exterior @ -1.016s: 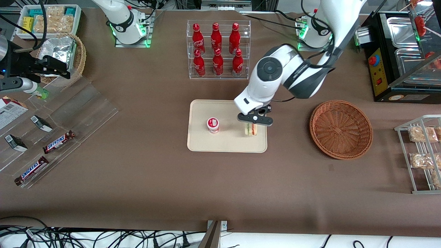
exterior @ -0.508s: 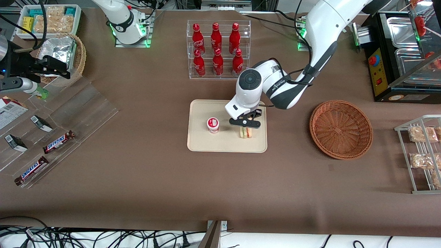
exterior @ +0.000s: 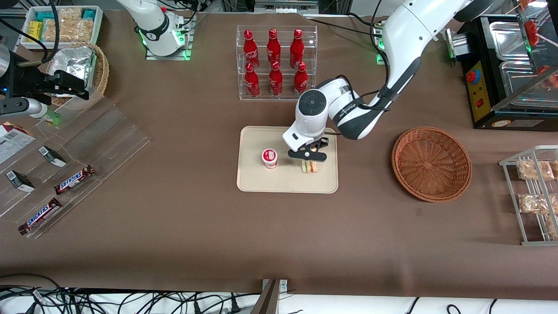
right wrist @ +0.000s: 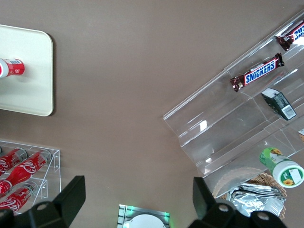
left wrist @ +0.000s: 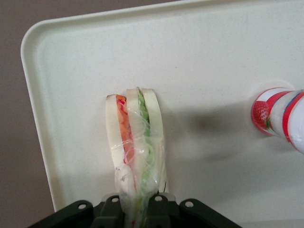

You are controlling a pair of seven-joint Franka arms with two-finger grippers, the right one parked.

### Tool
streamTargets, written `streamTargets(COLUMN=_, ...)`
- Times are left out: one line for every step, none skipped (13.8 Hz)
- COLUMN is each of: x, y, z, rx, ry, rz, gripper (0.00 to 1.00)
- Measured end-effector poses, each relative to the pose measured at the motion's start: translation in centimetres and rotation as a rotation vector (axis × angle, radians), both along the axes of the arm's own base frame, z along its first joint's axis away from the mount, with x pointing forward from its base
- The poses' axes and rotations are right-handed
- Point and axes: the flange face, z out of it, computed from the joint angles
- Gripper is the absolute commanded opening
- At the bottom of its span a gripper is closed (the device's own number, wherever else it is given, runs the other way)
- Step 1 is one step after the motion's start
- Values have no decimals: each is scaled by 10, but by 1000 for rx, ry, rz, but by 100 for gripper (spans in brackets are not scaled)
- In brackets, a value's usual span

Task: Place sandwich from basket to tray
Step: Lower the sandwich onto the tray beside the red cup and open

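Observation:
The sandwich (exterior: 310, 167) (left wrist: 135, 142), a wrapped wedge of white bread with red and green filling, stands upright over the cream tray (exterior: 257, 183) (left wrist: 213, 61), close to its surface. My gripper (exterior: 309, 160) (left wrist: 137, 211) is right above it, shut on the sandwich's upper end. The reddish-brown wicker basket (exterior: 431, 163) sits empty on the table toward the working arm's end, well apart from the tray.
A small red-and-white cup (exterior: 270, 158) (left wrist: 280, 116) stands on the tray beside the sandwich. A clear rack of red bottles (exterior: 274, 63) stands farther from the camera than the tray. A wire rack of bagged snacks (exterior: 534, 192) is at the working arm's end, a clear candy stand (exterior: 65, 174) at the parked arm's.
My gripper carried the sandwich farther over the tray toward the cup and lowered it. The basket and the cup have not moved.

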Motion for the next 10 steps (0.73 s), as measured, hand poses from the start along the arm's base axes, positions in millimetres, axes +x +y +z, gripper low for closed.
streamTargets(x=0, y=0, z=-1, rx=-3, ry=0, rz=1, gripper=47)
streamTargets(x=0, y=0, z=-2, rx=-4, ry=1, rz=2, gripper=99)
streamTargets(x=0, y=0, z=-3, rx=-4, ry=2, rz=4, gripper=100)
streamTargets(x=0, y=0, z=-3, rx=-4, ry=2, rz=7, gripper=100)
streamTargets(x=0, y=-1, z=-3, rx=-6, ry=1, rz=10, gripper=100)
streamTargets(x=2, y=-1, z=-1, rx=-9, ry=-3, rz=14, gripper=100)
streamTargets(x=6, y=-1, z=4, rx=-16, ry=-14, rz=23, gripper=100)
streamTargets(x=13, y=-1, z=15, rx=-26, ry=-34, rz=40, gripper=100)
streamTargets(x=21, y=0, z=31, rx=-33, ry=-59, rz=64, gripper=100)
streamTargets(x=28, y=3, z=52, rx=-31, ry=-85, rz=100, gripper=100)
